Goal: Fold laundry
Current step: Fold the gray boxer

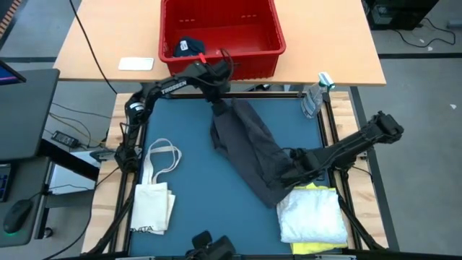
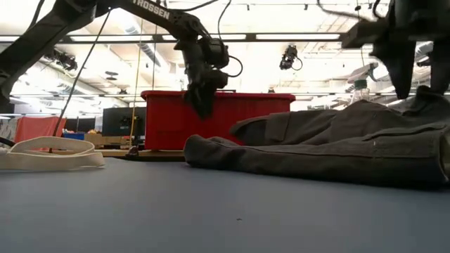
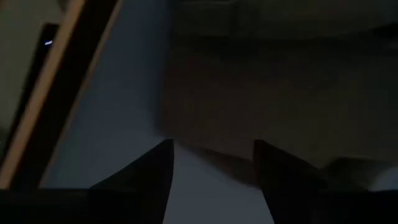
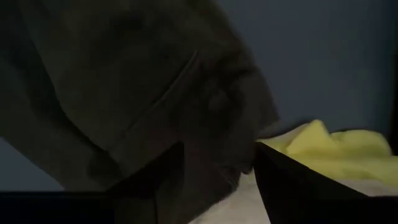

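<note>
The large dark grey garment [image 1: 249, 148] [image 2: 337, 140] lies slantwise on the blue table, running from the far middle to the near right. My left gripper [image 1: 219, 108] [image 3: 211, 146] hangs open just above its far end and points down. My right gripper [image 1: 289, 173] [image 4: 217, 149] stands open over its near end, next to the pile. There the white garment [image 1: 312, 215] rests folded on the yellow one [image 4: 329, 149]. A small dark navy piece [image 1: 189, 48] lies in the red bin [image 1: 216, 56].
The cream tote bag [image 1: 153, 198] lies at the near left with its handles toward the far side. The red bin stands on the wooden table beyond the far edge. A water bottle [image 1: 315, 97] stands at the far right corner. Bare blue table shows between the tote and the grey garment.
</note>
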